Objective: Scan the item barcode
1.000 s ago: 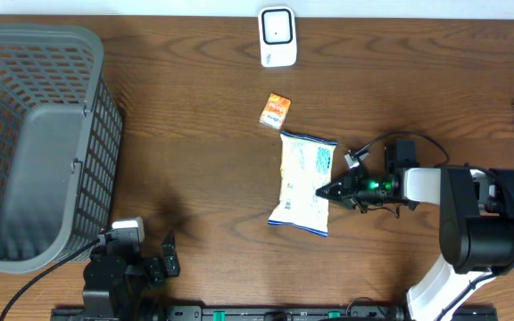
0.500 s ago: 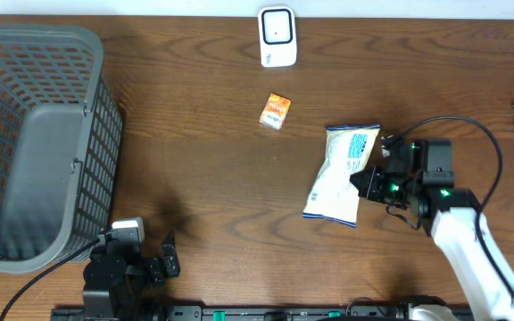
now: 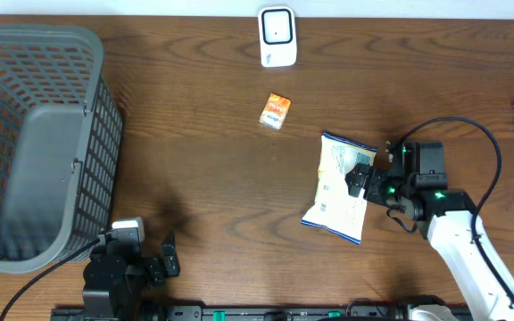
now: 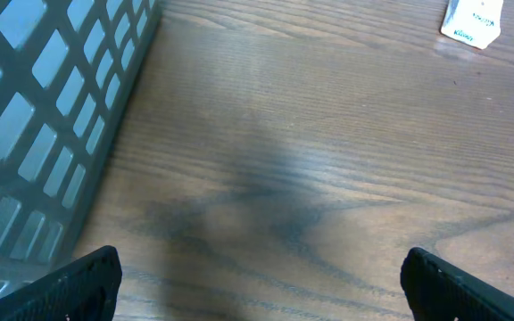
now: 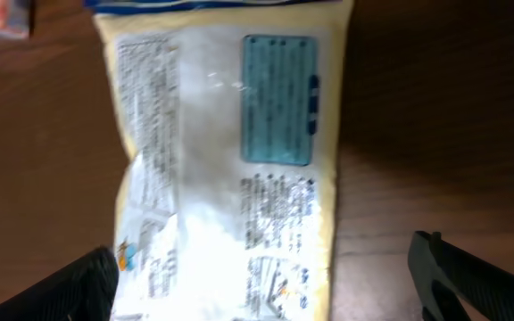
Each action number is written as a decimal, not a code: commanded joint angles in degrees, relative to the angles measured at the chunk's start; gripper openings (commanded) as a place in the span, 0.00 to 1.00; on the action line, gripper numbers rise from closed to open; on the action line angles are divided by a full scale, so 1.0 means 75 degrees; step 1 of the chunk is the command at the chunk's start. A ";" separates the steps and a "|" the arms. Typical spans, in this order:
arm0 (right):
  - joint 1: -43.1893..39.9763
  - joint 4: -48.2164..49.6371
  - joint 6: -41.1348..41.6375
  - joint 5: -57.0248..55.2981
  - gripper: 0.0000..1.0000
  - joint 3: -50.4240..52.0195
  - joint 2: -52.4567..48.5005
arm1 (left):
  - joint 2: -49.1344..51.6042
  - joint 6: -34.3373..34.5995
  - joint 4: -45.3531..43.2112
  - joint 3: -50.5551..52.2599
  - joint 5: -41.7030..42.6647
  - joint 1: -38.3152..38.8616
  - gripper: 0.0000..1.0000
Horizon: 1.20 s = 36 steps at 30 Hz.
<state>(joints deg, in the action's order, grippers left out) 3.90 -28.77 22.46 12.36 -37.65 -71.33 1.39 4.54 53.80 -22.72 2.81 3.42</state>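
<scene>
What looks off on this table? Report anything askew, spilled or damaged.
Nothing looks spilled or damaged. The snack bag and the orange box lie at a slant, the bag printed back up, with the open right gripper at its right side.

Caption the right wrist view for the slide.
Right gripper, jaws open, over a snack bag lying back panel up on the wooden table.

Pale-yellow-and-white snack bag (image 5: 230,160) with blue panel; grey lattice basket (image 3: 38,37); orange box (image 3: 276,111); brown wood-grain table (image 3: 194,178).
</scene>
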 commanded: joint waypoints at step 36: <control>-0.0166 -0.0962 0.0516 0.0863 0.02 -0.1209 -0.0970 | -0.0006 0.0064 0.0023 0.0023 -0.0041 -0.0032 1.00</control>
<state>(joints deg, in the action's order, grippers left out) 3.60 -35.51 24.53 21.61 -43.44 -86.48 1.41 4.54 53.78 -22.72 2.81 3.42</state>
